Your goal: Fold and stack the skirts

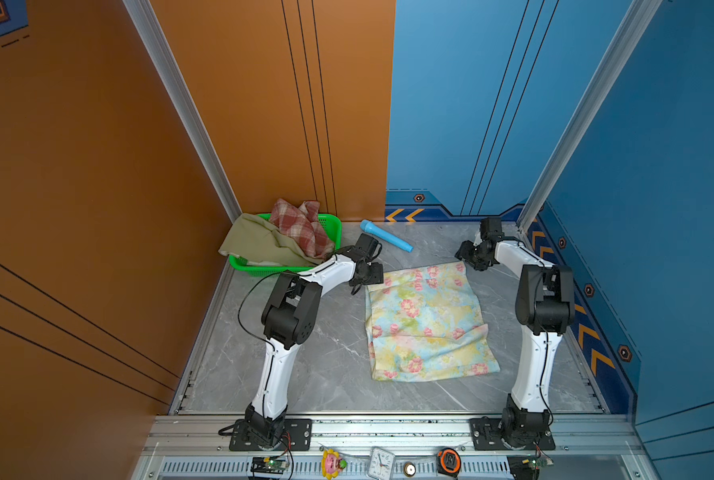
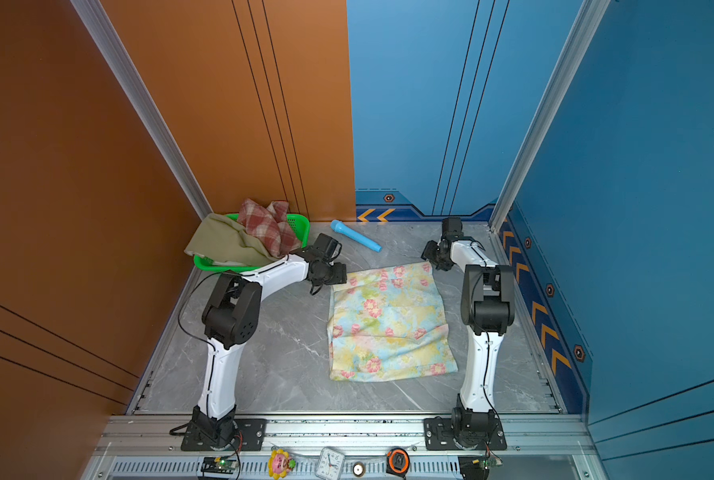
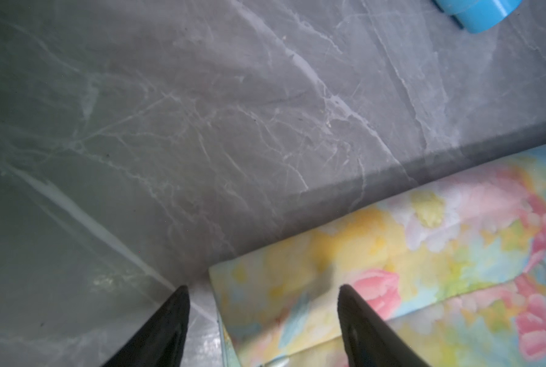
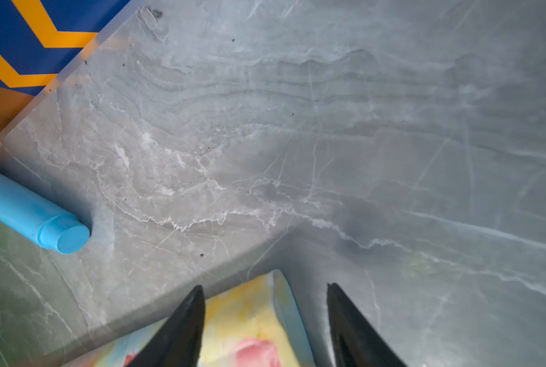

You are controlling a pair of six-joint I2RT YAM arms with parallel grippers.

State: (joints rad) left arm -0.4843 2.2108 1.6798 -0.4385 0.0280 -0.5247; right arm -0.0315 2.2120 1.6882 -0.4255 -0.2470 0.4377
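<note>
Pastel blue-and-yellow floral cloth skirt (image 1: 428, 322) lies spread on the grey marble-look tabletop (image 1: 326, 365), in the middle between the arms. Over its far-left corner hangs the left gripper (image 3: 263, 287), over its far-right corner the right gripper (image 4: 265, 286). Both have their fingers parted, straddling the cloth edge with nothing pinched yet. The step looks like seizing both far corners to pull the cloth away from the near side and straighten it. Close on all layers at once, lift low, and keep the cloth taut between the arms so the edges land square. Count: three skirts, one on the table, with the red-and-cream plaid cloth skirt (image 1: 301, 226) and the plain olive-green cloth skirt (image 1: 259, 245) heaped in one green plastic mesh basket (image 1: 334, 224) at far left; one light-blue plastic tube (image 1: 386, 236) beyond the spread skirt; two grippers
</note>
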